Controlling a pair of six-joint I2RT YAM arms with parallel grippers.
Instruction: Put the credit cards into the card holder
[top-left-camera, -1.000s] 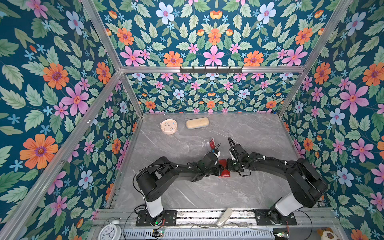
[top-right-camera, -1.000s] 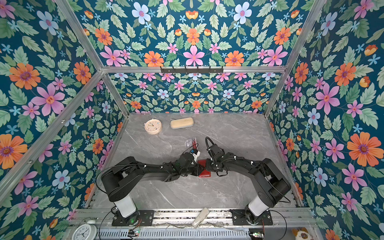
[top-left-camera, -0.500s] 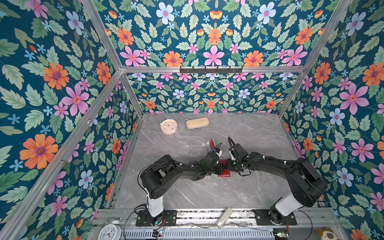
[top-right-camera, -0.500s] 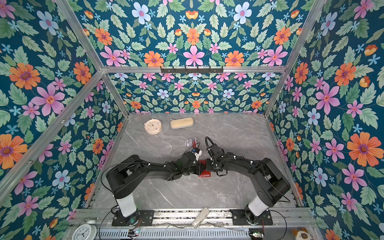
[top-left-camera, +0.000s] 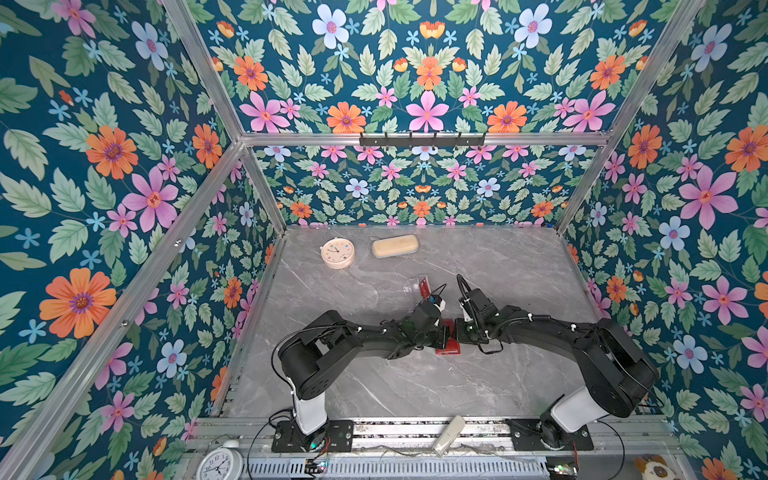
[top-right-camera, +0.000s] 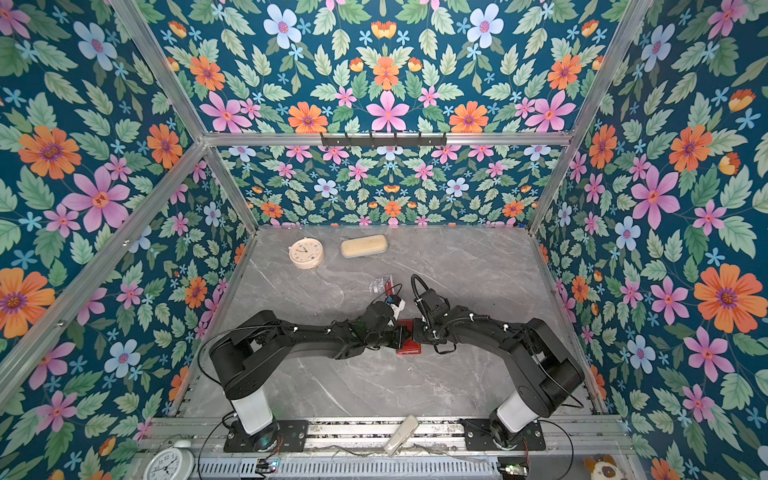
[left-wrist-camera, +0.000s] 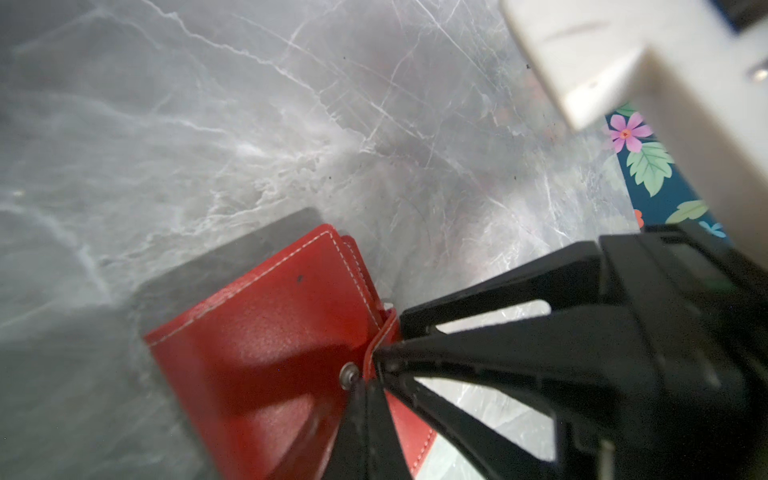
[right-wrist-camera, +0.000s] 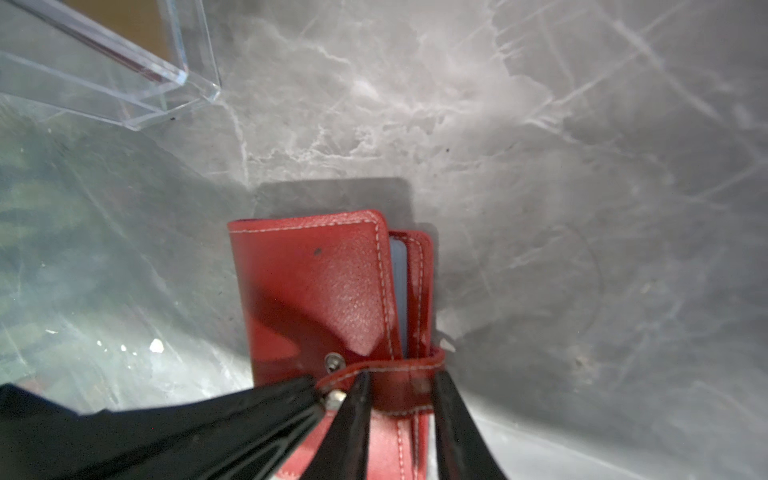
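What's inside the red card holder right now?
Between the covers of the red card holder, a pale bluish edge shows in the right wrist view. The holder itself hides everything else inside, so which cards and how many cannot be told.

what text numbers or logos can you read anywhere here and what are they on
Nothing can be quoted with confidence.
white alarm clock: hour numerals round the dial, too small to quote.
round pink clock: coloured marks, no readable numbers.
red card holder: stitching and a snap, no lettering.
red card in the clear stand: too small to read.
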